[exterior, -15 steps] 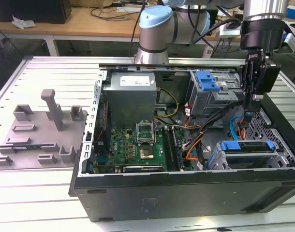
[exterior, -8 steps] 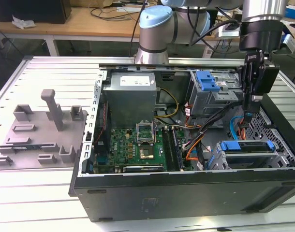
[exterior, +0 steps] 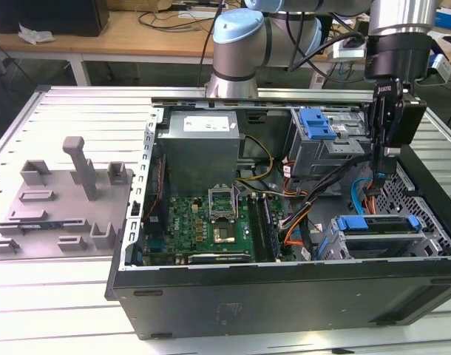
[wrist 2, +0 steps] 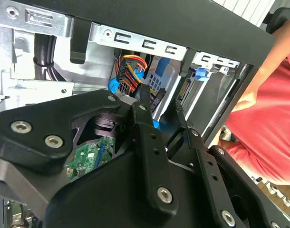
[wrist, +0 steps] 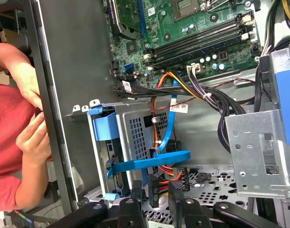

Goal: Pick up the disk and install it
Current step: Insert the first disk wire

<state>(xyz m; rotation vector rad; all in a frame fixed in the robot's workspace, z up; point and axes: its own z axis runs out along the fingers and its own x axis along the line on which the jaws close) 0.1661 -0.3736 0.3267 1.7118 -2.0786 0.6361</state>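
The disk (exterior: 378, 235) lies flat in the lower drive cage at the exterior view's right end of the open computer case, its blue carrier (exterior: 377, 223) framing it. In the first wrist view a blue cable (wrist: 149, 160) crosses in front of the perforated grey cage (wrist: 135, 130). My gripper (exterior: 381, 177) hangs tilted just above the disk, among the cables. Its two black fingers (wrist 2: 144, 116) stand apart in both wrist views, and the gripper (wrist: 155, 192) is open and holds nothing. A black cable plug sits close to the fingertips.
A blue cable (wrist: 172, 118) and orange-red wires (wrist 2: 128, 64) run beside the cage. The grey power supply (exterior: 199, 151), motherboard (exterior: 203, 222) and upper cage with blue latch (exterior: 316, 122) fill the case. A person's hands (wrist: 33, 137) rest at the case wall. A grey fixture plate (exterior: 63, 200) lies at the exterior view's left.
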